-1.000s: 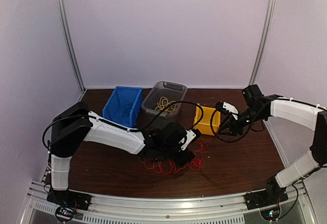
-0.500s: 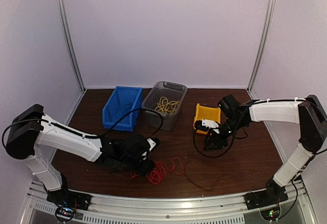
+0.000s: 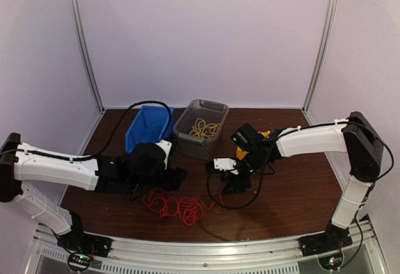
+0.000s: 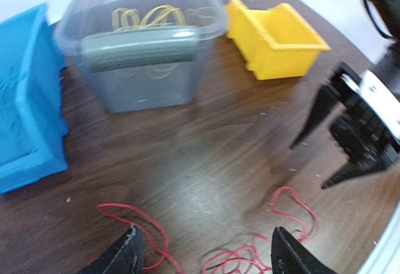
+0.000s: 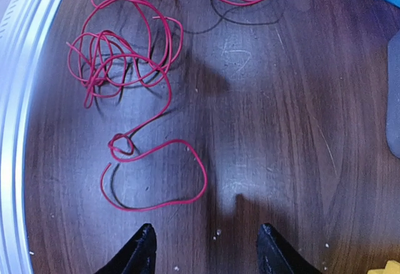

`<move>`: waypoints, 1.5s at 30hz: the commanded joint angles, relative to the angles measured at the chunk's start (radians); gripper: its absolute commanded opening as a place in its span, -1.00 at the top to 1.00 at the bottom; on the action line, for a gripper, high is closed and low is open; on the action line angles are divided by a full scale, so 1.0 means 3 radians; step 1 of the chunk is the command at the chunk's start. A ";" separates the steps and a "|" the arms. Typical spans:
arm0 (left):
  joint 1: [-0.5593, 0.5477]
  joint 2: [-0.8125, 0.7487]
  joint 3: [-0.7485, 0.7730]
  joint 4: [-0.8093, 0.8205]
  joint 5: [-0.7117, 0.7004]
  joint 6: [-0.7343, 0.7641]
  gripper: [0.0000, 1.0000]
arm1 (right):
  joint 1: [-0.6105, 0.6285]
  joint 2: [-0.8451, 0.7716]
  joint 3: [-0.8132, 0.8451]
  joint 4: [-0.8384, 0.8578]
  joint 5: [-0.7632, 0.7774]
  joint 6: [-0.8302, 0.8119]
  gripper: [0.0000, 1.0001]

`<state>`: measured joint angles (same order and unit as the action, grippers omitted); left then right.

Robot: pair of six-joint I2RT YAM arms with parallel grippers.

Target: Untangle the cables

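**Both hands apart, red cables loose by the near edge**

- The red cables (image 3: 178, 206) lay in a loose tangle on the surface (image 3: 294, 186), close to the near edge and left of its middle. One strand trailed right in an open loop (image 5: 153, 177) with a small knot-like kink.
- Left hand (image 3: 172, 177) was raised just behind the tangle. Its fingers (image 4: 128, 256) were spread wide with red strands on the wood between and beside them. Nothing was clamped.
- Right hand (image 3: 229, 175) sat near the middle of the surface, just right of the tangle. Its fingers (image 5: 142, 249) were apart over bare wood, with the loop just ahead of the tips. It held nothing.
- The two hands were near each other but not touching.
- The yellow-orange cables (image 3: 204, 127) were coiled inside the grey bin (image 3: 187, 137) at the middle of the far edge.
- The blue bin (image 3: 150, 129) was just left of the grey one. The yellow bin (image 4: 275, 36) was to its right, partly hidden behind the right arm in the top view.
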<state>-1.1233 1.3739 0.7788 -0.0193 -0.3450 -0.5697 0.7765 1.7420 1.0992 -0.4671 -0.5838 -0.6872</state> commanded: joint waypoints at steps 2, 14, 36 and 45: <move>0.0121 -0.0109 -0.0086 -0.0438 -0.0857 -0.0835 -0.43 | 0.0231 0.0387 0.0315 0.0052 0.0210 0.0176 -0.15; 0.0122 -0.1468 -0.0482 -0.0609 -0.1898 -0.1114 -0.46 | 0.0258 0.0749 0.0464 -0.0112 0.0299 0.0274 0.07; 0.0140 -0.0101 -0.0258 0.1462 0.0749 0.0700 -0.61 | 0.0044 -0.0470 0.1705 -0.1114 0.0188 0.0317 1.00; 0.0139 0.1034 0.0354 0.1896 0.1498 0.0758 -0.28 | 0.0045 -0.0574 0.2099 -0.1215 0.0211 0.0380 1.00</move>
<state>-1.0836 1.5917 0.8207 0.4164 -0.0273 -0.3580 0.7898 1.5784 1.6825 -0.7853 -0.5255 -0.5938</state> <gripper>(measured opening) 0.761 0.009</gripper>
